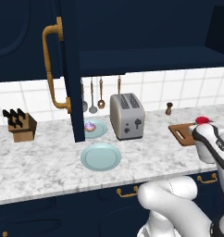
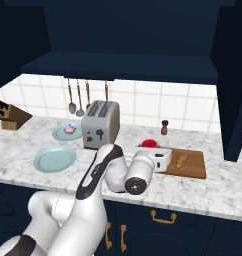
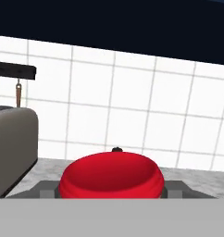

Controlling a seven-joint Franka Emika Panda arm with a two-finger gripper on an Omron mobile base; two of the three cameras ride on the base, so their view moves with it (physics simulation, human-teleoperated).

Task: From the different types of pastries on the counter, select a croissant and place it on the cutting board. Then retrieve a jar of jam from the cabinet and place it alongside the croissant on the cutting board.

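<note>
We see a white-and-grey marbled counter (image 1: 49,162) running beneath a wall of white square tiles (image 2: 158,102). Below the counter sit navy drawers with brass handles (image 2: 163,217). Above it hangs the dark navy cabinet (image 1: 132,32), its door (image 1: 67,69) swung open and carrying a long curved brass handle (image 1: 51,69).

On the counter we note a wooden knife block (image 1: 21,126) at the left, two pale blue plates (image 1: 101,156), and a silver toaster (image 1: 127,115). The farther plate holds the pink-purple frosted pastry (image 1: 90,126). Utensils (image 1: 92,95) hang on the wall behind the toaster, and a small brown pepper grinder (image 2: 164,127) stands near the tiles.

The reddish-brown cutting board (image 2: 193,167) lies right of the toaster, with the croissant (image 2: 181,160) resting on it.

The gripper (image 3: 112,187) is clamped on the jar of jam (image 3: 110,177), whose red body fills the gap between both fingertips (image 3: 44,190) in the hand view. In the right base view the jar sits at the left edge of the board (contact with the board cannot be judged).

No brand, label or legible writing is visible on any item.
</note>
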